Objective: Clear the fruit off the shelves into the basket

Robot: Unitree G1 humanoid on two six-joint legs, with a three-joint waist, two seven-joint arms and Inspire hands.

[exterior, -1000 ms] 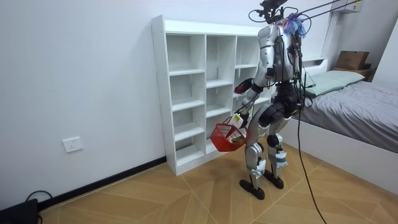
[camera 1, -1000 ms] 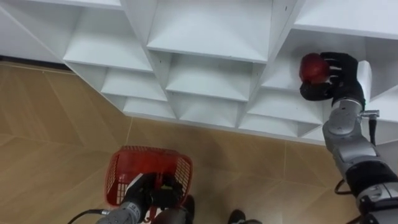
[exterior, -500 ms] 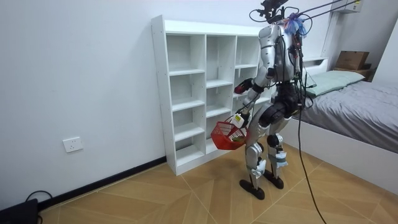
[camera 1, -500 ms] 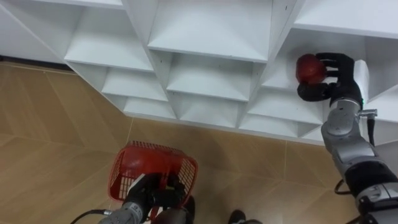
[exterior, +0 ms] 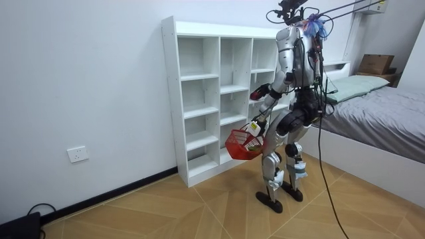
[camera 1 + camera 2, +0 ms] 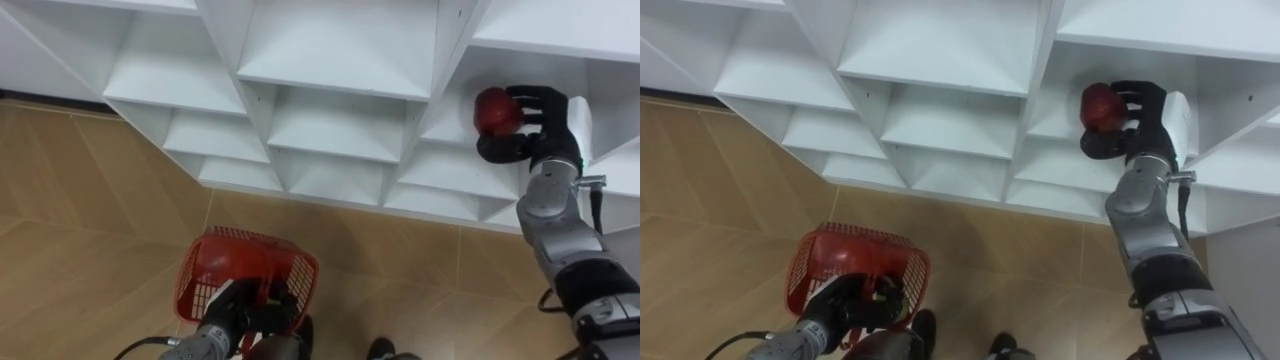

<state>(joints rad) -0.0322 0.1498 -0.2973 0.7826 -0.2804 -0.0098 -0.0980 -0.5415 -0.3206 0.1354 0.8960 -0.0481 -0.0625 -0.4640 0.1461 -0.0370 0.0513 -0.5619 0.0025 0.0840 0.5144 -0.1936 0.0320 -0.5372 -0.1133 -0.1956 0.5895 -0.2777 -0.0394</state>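
Note:
A red apple [image 6: 493,110] [image 6: 1099,106] sits in my right hand [image 6: 537,125] [image 6: 1139,122], whose black fingers curl round it just in front of the right column of the white closet [image 6: 330,70]. Low at the left, my left hand [image 6: 243,308] [image 6: 852,300] is shut on the handle of a red mesh basket [image 6: 246,278] [image 6: 855,272], which hangs over the wood floor. In the room view I stand facing the closet [image 5: 222,99], with the basket [image 5: 243,145] at hip height and the right hand [image 5: 260,91] raised to a middle shelf.
The closet's cubbies in view hold nothing. Wood floor [image 6: 90,220] runs below it. A bed [image 5: 378,119] stands on the room view's right, close behind me. A wall socket [image 5: 77,154] sits low on the wall at the room view's left.
My right hand has closed on the apple and nudged it slightly left, still at the shelf. The basket has shifted a little to the right and tipped.

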